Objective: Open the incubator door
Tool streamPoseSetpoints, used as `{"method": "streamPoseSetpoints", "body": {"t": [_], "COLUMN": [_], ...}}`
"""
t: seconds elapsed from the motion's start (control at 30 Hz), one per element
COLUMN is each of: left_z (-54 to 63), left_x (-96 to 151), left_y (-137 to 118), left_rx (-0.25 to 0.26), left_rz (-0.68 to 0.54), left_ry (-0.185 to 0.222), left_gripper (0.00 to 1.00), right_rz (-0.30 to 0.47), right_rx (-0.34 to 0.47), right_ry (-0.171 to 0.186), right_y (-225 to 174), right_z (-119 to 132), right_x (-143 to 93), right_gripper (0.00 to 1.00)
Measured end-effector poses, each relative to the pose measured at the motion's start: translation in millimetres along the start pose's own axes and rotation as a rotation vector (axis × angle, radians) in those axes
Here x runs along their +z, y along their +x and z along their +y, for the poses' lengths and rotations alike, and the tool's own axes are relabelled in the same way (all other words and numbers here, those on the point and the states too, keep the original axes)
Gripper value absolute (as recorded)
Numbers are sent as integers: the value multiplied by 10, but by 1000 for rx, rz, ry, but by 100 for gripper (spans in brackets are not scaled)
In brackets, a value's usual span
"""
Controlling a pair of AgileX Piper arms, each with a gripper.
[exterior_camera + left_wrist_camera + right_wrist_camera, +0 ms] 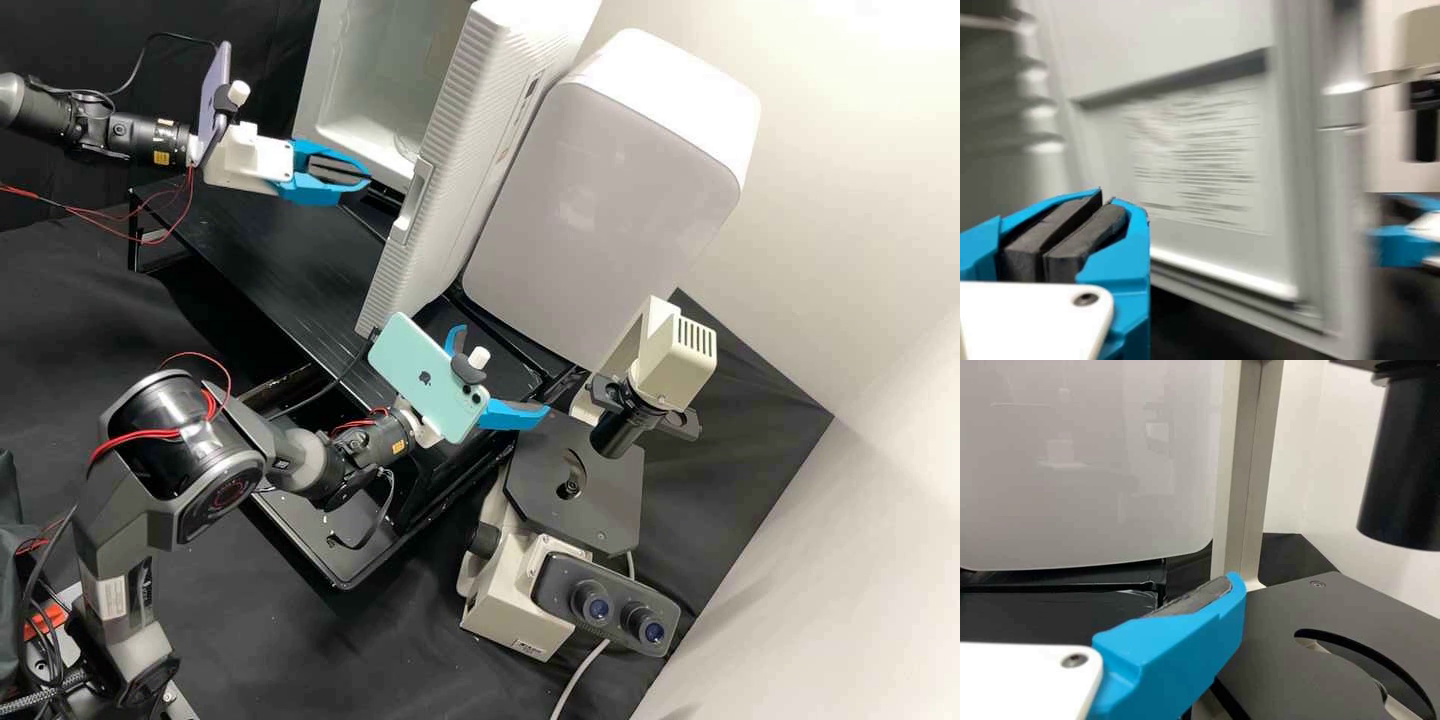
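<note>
Incubator door [458, 170] standing open, lying just right of left gripper [366, 178] in high view, inner face toward it. Left sitting closed, holding nothing; looking farther away than right gripper [503, 368], gaping wide, empty. Wider swing likely needing inner-side push.

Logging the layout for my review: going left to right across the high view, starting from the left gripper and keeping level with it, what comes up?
Left gripper, open incubator door, grey-fronted white box, pale wall.
</note>
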Motion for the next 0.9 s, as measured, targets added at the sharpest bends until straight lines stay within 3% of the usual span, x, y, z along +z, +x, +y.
{"method": "streamPoseSetpoints", "body": {"t": [0.13, 0.27, 0.53, 0.67, 0.73, 0.83, 0.9], "left_z": [36, 24, -199, -313, -371, -438, -499], "left_x": [-86, -188, -405, -444, -466, -543, -604], "left_y": [-78, -198, -463, -563, -624, -719, -759], "left_rx": [53, 72, 3, -3, 19, 69, 73], "left_rz": [180, 326, 492, 522, 532, 569, 594], "left_ry": [92, 132, 61, 58, 42, -23, -62], "left_gripper": [100, 100, 100, 100, 100, 100, 100], "right_rz": [0, 0, 0, 0, 0, 0, 0], "right_rx": [0, 0, 0, 0, 0, 0, 0], "right_ry": [0, 0, 0, 0, 0, 0, 0], "right_y": [0, 0, 0, 0, 0, 0, 0], "right_z": [0, 0, 0, 0, 0, 0, 0], "right_x": [0, 0, 0, 0, 0, 0, 0], "right_gripper": [100, 100, 100, 100, 100, 100, 100]}}
